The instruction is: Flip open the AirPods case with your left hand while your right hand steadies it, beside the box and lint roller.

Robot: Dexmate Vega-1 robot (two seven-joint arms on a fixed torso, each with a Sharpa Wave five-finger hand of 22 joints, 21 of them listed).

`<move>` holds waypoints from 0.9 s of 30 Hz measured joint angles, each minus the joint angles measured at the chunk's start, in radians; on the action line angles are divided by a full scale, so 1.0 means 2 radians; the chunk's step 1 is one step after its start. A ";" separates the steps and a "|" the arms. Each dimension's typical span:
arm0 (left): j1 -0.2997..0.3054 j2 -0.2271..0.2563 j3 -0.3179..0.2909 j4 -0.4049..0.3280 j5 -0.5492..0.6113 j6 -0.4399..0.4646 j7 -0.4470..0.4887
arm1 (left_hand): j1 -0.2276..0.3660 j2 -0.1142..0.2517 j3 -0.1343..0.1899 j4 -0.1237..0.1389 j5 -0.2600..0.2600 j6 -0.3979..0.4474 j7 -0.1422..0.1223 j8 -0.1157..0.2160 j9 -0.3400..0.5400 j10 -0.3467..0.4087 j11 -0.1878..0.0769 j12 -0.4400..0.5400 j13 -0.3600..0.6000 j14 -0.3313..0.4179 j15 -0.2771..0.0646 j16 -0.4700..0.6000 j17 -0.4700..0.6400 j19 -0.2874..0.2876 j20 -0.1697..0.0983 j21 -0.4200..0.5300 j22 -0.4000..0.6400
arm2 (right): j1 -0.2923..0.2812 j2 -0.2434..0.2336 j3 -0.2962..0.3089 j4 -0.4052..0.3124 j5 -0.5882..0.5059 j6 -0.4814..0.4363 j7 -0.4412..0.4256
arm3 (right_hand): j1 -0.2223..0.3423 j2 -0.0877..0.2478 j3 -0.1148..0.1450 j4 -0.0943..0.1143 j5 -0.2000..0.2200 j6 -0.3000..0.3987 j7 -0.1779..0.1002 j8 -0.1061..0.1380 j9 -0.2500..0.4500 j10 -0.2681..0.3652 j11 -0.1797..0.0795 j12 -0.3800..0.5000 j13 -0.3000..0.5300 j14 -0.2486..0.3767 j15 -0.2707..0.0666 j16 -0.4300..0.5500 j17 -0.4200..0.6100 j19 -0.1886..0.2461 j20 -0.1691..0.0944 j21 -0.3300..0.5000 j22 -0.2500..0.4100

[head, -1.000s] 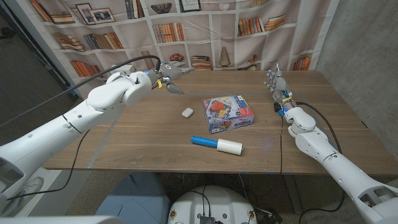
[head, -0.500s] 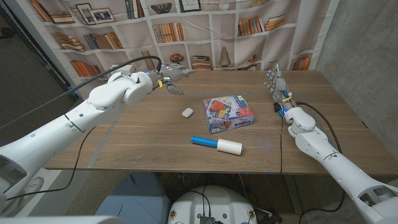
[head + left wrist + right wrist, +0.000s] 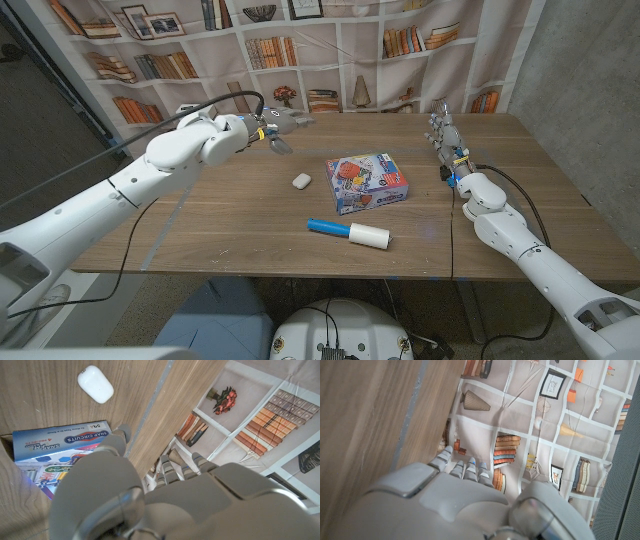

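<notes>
**AirPods case untouched as the left hand sinks slightly over the desk's far side**

AirPods case point(image 3: 300, 181) lies shut on the desk point(image 3: 230, 230), a small white pebble just left of the colourful box point(image 3: 367, 184), with the lint roller point(image 3: 349, 233) nearer the front edge. Nothing is touching it.

The left hand point(image 3: 278, 127) hangs above the desk's far side, well apart from the case. Over the last second it has sunk a little, but not moved across the desk. Its fingers look loosely spread and it carries nothing. The left wrist view looks down on the case point(image 3: 95, 384) and the box point(image 3: 60, 442) from above, which fits a hand held high.

The right hand point(image 3: 446, 137) has not budged: it stands on edge near the desk's far right, fingers apart, holding nothing, well clear of the box.

So, by my reckoning, the job has not really begun. Neither hand is placed to steady or flip, and both have ground to cover first.
</notes>
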 measured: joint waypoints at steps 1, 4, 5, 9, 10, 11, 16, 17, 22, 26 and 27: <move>-0.001 0.000 0.001 0.000 0.000 -0.001 -0.001 | 0.000 -0.001 0.001 0.001 0.003 0.000 0.000 0.000 0.000 0.000 0.000 0.000 0.000 0.000 0.000 0.000 0.000 -0.003 0.001 0.000 0.000 | 0.000 0.000 0.000 0.000 0.000 0.000 0.000 | 0.000 0.000 0.000 0.000 0.000 0.000 0.000 0.000 0.000 0.000 0.000 0.000 0.001 0.000 0.000 0.000 0.000 0.000 0.000 0.000 0.000; -0.004 -0.001 0.003 0.001 0.001 -0.005 -0.008 | 0.002 -0.002 0.006 0.001 0.011 0.000 0.000 0.000 0.000 0.006 -0.006 0.003 0.000 0.000 0.000 0.000 0.000 -0.004 0.001 0.000 0.000 | 0.000 0.000 0.000 0.000 0.000 -0.001 -0.001 | 0.000 0.000 0.001 -0.001 0.000 0.000 0.000 0.000 0.000 0.000 0.000 0.000 0.002 0.000 0.000 0.000 0.000 0.000 0.000 0.000 0.000; -0.005 -0.001 0.004 0.001 0.001 -0.006 -0.011 | 0.003 -0.003 0.006 0.001 0.013 0.000 0.000 0.000 0.000 0.011 -0.007 0.006 0.000 0.000 0.000 0.000 0.000 -0.004 0.001 0.000 0.000 | 0.000 0.000 0.000 0.000 0.000 -0.001 -0.002 | 0.000 0.000 0.001 -0.001 0.000 0.000 0.000 0.000 0.000 0.000 0.000 0.000 0.002 0.000 0.000 0.000 0.000 0.000 0.000 0.000 0.000; -0.007 -0.001 0.005 0.001 0.002 -0.010 -0.016 | 0.004 -0.004 0.009 0.002 0.023 -0.002 0.002 0.000 0.000 0.021 -0.010 0.010 0.000 0.002 -0.006 0.001 0.000 -0.004 0.001 0.000 0.000 | -0.001 0.000 0.000 0.000 0.000 -0.001 -0.004 | 0.000 0.000 0.001 -0.001 0.000 0.000 0.000 0.000 0.000 0.000 0.000 0.000 0.002 0.000 0.000 0.000 0.000 -0.002 0.002 0.000 0.000; -0.007 -0.001 0.005 0.000 0.001 -0.011 -0.018 | 0.005 -0.005 0.010 0.002 0.027 -0.001 0.004 0.000 0.000 0.021 -0.010 0.010 0.001 0.002 -0.009 0.002 0.000 -0.001 -0.003 0.000 0.000 | -0.002 0.000 0.000 0.000 0.000 -0.001 -0.004 | 0.000 0.000 0.001 -0.001 0.000 0.000 0.000 0.000 0.000 0.000 0.000 0.000 0.002 0.000 0.000 0.000 0.000 -0.002 0.002 0.000 0.000; -0.007 -0.001 0.005 0.000 0.001 -0.012 -0.019 | 0.006 -0.006 0.011 0.002 0.032 -0.001 0.005 0.000 0.000 0.021 -0.010 0.012 0.001 0.004 -0.011 0.002 0.000 0.001 -0.007 0.000 0.000 | -0.002 0.000 0.000 0.000 0.000 -0.002 -0.005 | 0.000 0.000 0.001 -0.001 0.000 0.000 0.000 0.000 0.000 0.000 0.000 0.000 0.002 0.000 0.000 0.000 0.000 -0.002 0.002 0.000 0.000; -0.008 -0.001 0.005 0.000 0.001 -0.017 -0.024 | 0.006 -0.006 0.015 0.003 0.050 -0.001 0.005 0.000 0.000 0.026 -0.010 0.012 0.002 0.005 -0.019 0.002 0.000 0.003 -0.019 0.000 -0.001 | -0.003 0.000 0.001 -0.002 -0.001 -0.003 -0.008 | 0.003 0.003 0.001 -0.001 0.000 0.000 0.000 0.000 0.000 0.000 0.000 0.000 0.002 0.000 0.000 0.000 0.000 -0.002 0.002 0.000 0.000; -0.008 0.000 0.005 -0.001 0.000 -0.017 -0.025 | 0.006 -0.006 0.016 0.004 0.052 -0.001 0.005 0.000 0.001 0.026 -0.010 0.012 0.002 0.004 -0.020 0.002 0.000 0.003 -0.019 0.000 -0.001 | -0.004 0.000 0.001 -0.003 -0.002 -0.003 -0.009 | 0.003 0.003 0.001 -0.001 0.000 0.000 0.000 0.000 0.000 0.000 0.000 0.000 0.002 0.000 0.000 0.000 0.000 -0.002 0.002 0.000 0.000; -0.008 0.000 0.005 -0.002 -0.001 -0.020 -0.029 | 0.008 -0.003 0.019 0.003 0.059 -0.001 0.005 0.000 0.001 0.026 -0.010 0.012 0.002 0.003 -0.021 0.002 0.000 0.003 -0.019 0.000 -0.001 | -0.006 -0.001 0.001 -0.008 -0.003 -0.006 -0.012 | 0.003 0.003 0.001 -0.001 0.000 0.000 0.000 0.000 0.000 0.000 0.000 0.000 0.002 -0.002 -0.002 0.000 0.000 -0.004 0.004 0.000 0.000; -0.006 0.003 0.005 -0.005 -0.002 -0.022 -0.032 | 0.008 -0.003 0.021 0.005 0.066 -0.001 0.005 0.000 0.001 0.026 -0.010 0.012 0.002 0.003 -0.021 0.002 0.000 0.003 -0.018 0.000 -0.001 | -0.008 -0.003 0.001 -0.013 -0.004 -0.009 -0.015 | 0.003 0.003 0.001 -0.001 0.000 0.000 0.000 0.000 0.000 0.000 0.000 0.000 0.002 -0.002 -0.002 0.000 0.000 -0.004 0.004 0.000 0.000; -0.005 0.004 0.005 -0.006 -0.002 -0.022 -0.033 | 0.008 -0.003 0.021 0.005 0.067 -0.001 0.005 0.000 0.001 0.026 -0.010 0.012 0.002 0.003 -0.021 0.002 0.000 0.002 -0.017 0.000 -0.001 | -0.008 -0.003 0.001 -0.014 -0.004 -0.009 -0.016 | 0.003 0.003 0.001 -0.001 0.000 0.000 0.000 0.000 0.000 0.000 0.000 0.000 0.002 -0.002 -0.002 0.000 0.000 -0.004 0.004 0.000 0.000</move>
